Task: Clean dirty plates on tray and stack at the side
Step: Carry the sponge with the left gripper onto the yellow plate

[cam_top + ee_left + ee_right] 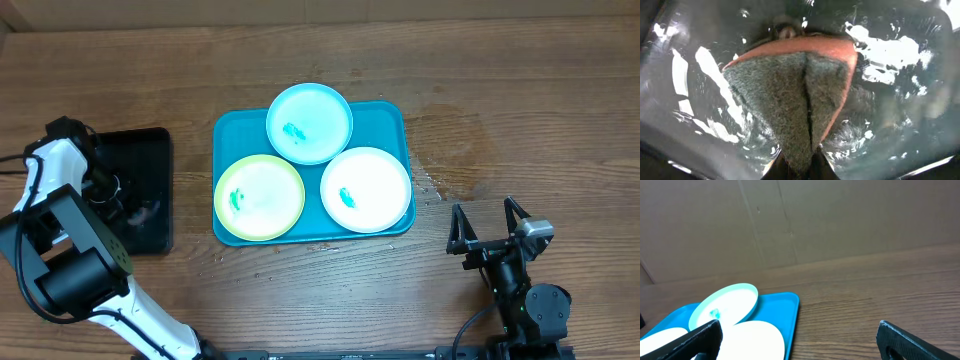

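Overhead: shows the tray (pixel 225 130) mid-table w/ all three plates (pixel 375 205) on it. Has the light blue plate (pixel 310 122) at the back, overlapping the rims of the two in front, the yellow-green plate (pixel 259 197) front-left and the white plate (pixel 366 189) front-right. Counts one small green smear (pixel 292 130) on each. Puts the black tray (pixel 150 150) just left of the turq. one, apart from it, w/ the left arm (pixel 55 175) bent over it. Finds nothing stacked at the side yet, so reads as early in the job.

Left wrist: looks down into wet black plastic, glare and droplets all over. Has the left gripper (pixel 799 167) clamped on a sponge (pixel 790 95) — orange body, grey scouring face creased down the middle. No plate in sight here.

Right wrist: shows the right gripper (pixel 797 342) w/ fingers wide apart, holding nothing, well above bare wood off the tray's right side. Catches the light blue plate tilted, leaning on the white one.

Handling, as a guess: thin plastic, so light, fairly stiff, prob. slick when wet and apt to skate under a scrub. Best pinched at the rim — starting w/ the lifted edge of the light blue one. Would steady w/ the free claw while wiping.
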Motion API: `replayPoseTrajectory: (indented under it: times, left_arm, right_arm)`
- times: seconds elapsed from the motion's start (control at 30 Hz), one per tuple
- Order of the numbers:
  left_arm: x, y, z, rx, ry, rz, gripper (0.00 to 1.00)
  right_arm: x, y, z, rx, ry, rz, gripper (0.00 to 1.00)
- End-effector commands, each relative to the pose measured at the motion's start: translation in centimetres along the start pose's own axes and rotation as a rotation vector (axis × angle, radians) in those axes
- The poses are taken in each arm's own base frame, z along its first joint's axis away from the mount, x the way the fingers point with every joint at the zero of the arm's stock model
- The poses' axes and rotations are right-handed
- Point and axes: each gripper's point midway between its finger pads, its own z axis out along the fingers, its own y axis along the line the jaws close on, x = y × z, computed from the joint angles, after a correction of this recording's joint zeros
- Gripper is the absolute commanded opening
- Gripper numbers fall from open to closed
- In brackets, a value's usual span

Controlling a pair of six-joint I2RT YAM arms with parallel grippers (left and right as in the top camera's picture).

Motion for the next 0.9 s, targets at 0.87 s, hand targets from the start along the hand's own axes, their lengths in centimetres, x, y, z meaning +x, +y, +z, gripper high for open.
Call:
replayPoseTrajectory:
  times: [0.87]
  left_arm:
    - [1.0,-5.6,-9.1,0.069,0.006,0.134,0.04]
  right_arm:
    - [0.1,-0.2,0.0,0.009,-0.006,-0.004,1.00]
